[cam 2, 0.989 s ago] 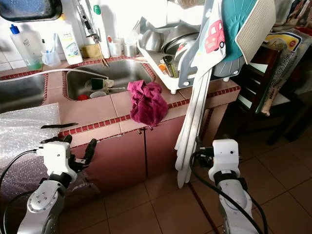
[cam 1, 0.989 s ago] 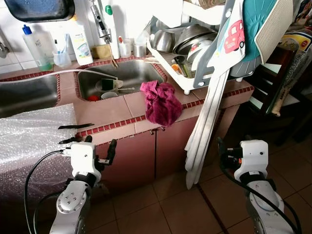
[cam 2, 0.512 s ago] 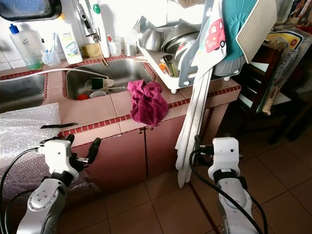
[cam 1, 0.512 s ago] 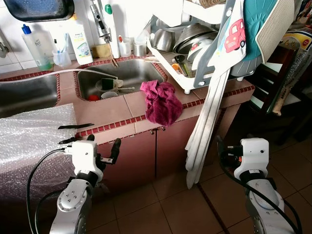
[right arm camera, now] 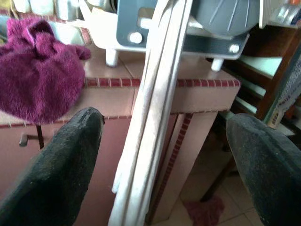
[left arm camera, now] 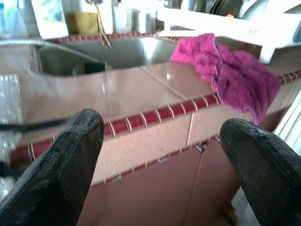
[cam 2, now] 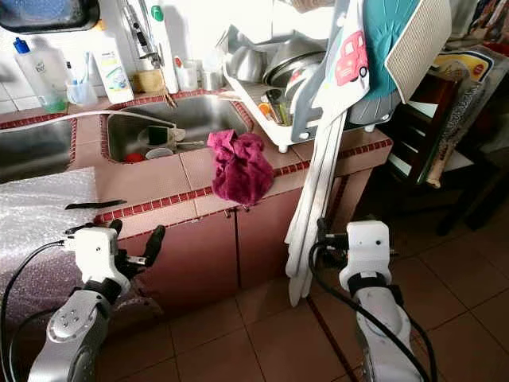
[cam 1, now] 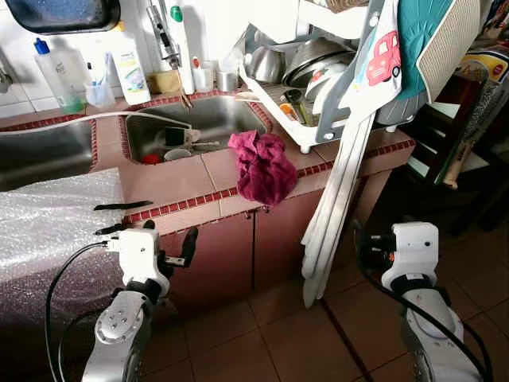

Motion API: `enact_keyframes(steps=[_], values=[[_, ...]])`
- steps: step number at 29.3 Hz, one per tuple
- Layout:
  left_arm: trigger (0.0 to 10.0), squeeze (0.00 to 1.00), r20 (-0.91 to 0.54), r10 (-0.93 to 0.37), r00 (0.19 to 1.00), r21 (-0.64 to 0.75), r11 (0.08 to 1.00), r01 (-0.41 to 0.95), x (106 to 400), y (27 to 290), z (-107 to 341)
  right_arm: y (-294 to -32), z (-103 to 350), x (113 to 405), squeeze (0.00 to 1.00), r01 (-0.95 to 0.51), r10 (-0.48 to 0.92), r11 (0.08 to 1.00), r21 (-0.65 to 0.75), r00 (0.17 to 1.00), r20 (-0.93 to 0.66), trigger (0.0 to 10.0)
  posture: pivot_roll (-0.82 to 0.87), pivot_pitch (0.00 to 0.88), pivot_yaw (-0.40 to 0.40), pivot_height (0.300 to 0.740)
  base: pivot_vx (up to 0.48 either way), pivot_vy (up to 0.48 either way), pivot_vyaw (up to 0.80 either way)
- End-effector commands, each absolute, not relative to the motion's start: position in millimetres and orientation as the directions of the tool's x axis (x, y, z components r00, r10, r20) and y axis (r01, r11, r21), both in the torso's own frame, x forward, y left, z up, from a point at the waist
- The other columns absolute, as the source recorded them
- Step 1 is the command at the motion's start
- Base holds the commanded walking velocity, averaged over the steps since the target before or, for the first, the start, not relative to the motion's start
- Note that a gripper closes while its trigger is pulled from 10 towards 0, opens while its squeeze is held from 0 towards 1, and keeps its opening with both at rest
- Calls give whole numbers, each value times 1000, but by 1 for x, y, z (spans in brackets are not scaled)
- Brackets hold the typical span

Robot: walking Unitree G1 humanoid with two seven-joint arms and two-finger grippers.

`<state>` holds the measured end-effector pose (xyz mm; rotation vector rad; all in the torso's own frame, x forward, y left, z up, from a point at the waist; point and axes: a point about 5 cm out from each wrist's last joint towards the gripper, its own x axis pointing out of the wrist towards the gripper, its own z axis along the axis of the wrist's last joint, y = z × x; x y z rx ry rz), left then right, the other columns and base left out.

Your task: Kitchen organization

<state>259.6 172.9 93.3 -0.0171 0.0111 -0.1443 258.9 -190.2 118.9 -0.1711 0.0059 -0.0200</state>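
Both tools hang low before the cupboard with fingers spread wide and empty, left tool (cam 1: pixel 163 243) and right tool (right arm camera: pixel 164 141), so tidying looks unstarted: ahead and above, the magenta cloth (cam 1: pixel 261 165) lies crumpled over the tabletop (cam 1: pixel 171 181) edge.

Strong daylight pours in from behind the sink (cam 1: pixel 191 119) — the wall there blows out white — while the floor (cam 1: pixel 278 334) sits dim; wrist views look soft.
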Motion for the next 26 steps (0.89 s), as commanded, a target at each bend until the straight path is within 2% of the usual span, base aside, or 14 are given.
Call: enact_keyframes(steps=[1, 24, 25, 26], values=[[10000, 1000, -13, -128, 992, -1, 992, 128, 262, 177, 92, -191, 119, 262, 1000, 18, -18, 985, -174, 1000, 0, 10000, -20, 0, 11, 740, 0, 0, 0], [10000, 1000, 0, -86, 996, 5, 996, 86, 286, 170, 93, -185, 121, 281, 1000, 19, -12, 986, -164, 999, 44, 10000, -12, 0, 16, 740, 0, 0, 0], [10000, 757, -14, -76, 997, 2, 997, 76, 289, 172, 91, -184, 119, 282, 1000, 18, -11, 987, -160, 999, 40, 10000, -12, 0, 13, 740, 0, 0, 0], [10000, 757, -14, -76, 997, 2, 997, 76, 289, 172, 91, -184, 119, 282, 1000, 18, -11, 987, -160, 999, 40, 10000, -12, 0, 13, 740, 0, 0, 0]])
